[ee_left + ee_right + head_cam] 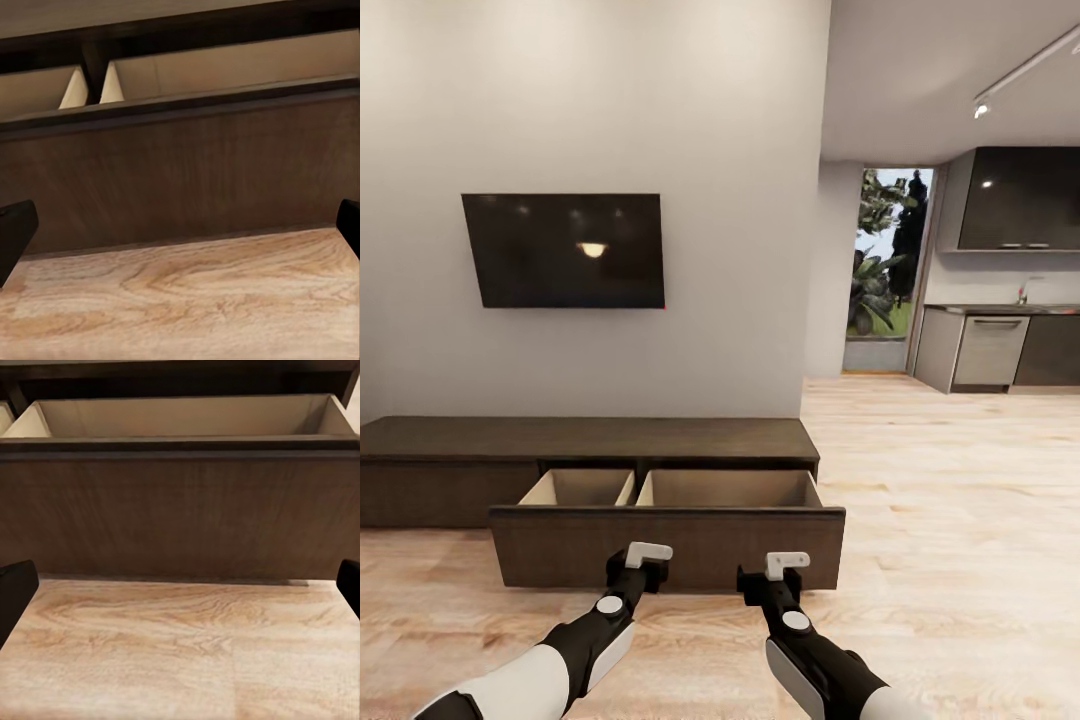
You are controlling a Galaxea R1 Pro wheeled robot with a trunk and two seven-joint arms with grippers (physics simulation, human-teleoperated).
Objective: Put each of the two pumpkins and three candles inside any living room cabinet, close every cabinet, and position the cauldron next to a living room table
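Note:
The cabinet [590, 440] is a long, low dark-brown unit against the wall. Its wide drawer [666, 545] is pulled out towards me and shows two pale wood compartments. I see nothing in the parts of them that show. My left gripper [641, 568] and right gripper [780, 575] hover just in front of the drawer front, low over the floor. Both are open and hold nothing. In the wrist views the left gripper [180, 232] and right gripper [180, 592] face the drawer front [180, 510] with fingers spread wide. The pumpkins, candles, cauldron and table are out of view.
A dark television [565, 250] hangs on the grey wall above the cabinet. Light wood floor [950, 500] stretches to the right towards a kitchen [1000, 340] with dark cupboards and a glass door [885, 270] showing plants outside.

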